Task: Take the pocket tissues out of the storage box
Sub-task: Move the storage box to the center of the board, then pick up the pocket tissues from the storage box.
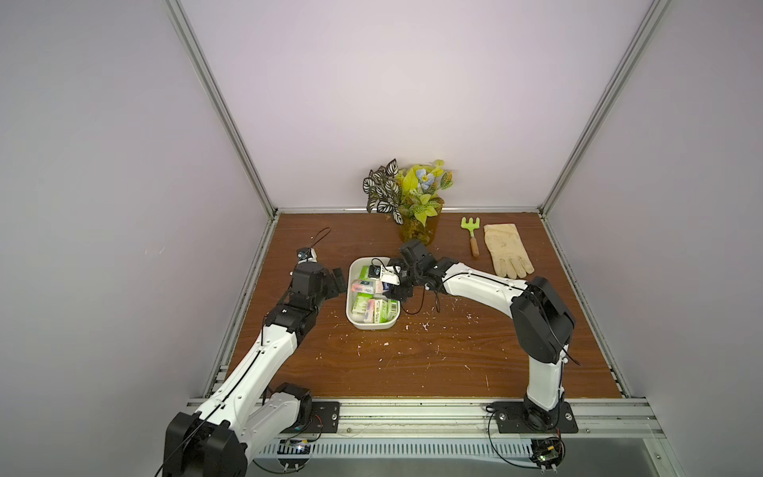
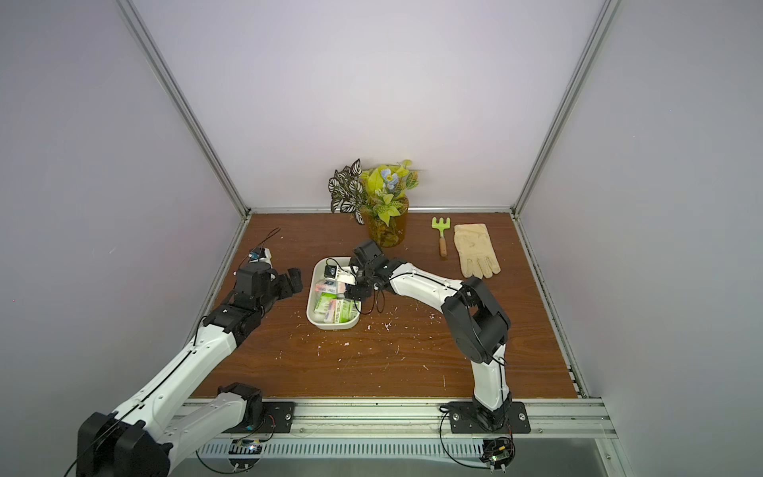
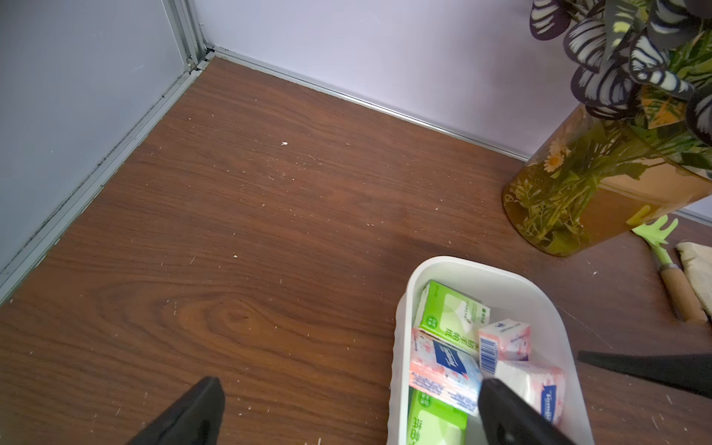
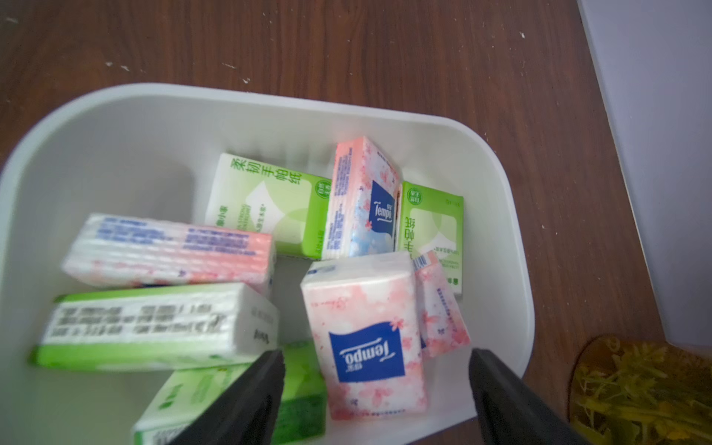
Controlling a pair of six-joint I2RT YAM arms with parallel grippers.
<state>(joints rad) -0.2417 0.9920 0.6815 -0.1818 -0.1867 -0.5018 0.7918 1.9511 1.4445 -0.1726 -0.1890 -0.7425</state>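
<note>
Room: pale lilac walls [image 1: 371, 103].
Surface: brown wood-grain table [image 1: 413, 351], white-flecked.
Left gripper [image 3: 350, 385]: spread, empty, beside shallow white plastic box [image 1: 353, 321].
Right gripper [image 4: 376, 353]: spread astride pink-white tissue packet [image 4: 366, 308].

pocket tissues [image 1: 363, 307] in the storage box [image 1: 371, 327], plant [image 1: 406, 194] behind it, rake [image 1: 471, 235] then glove [image 1: 505, 250] right of the plant

My left arm [image 1: 272, 351] and right arm [image 1: 483, 289] wear white shells between black joint housings, with thin black cables [image 1: 244, 367] alongside. My left tool [image 3: 350, 385] and right tool [image 4: 375, 356] carry black tapering fingers [image 4: 501, 393].
</note>
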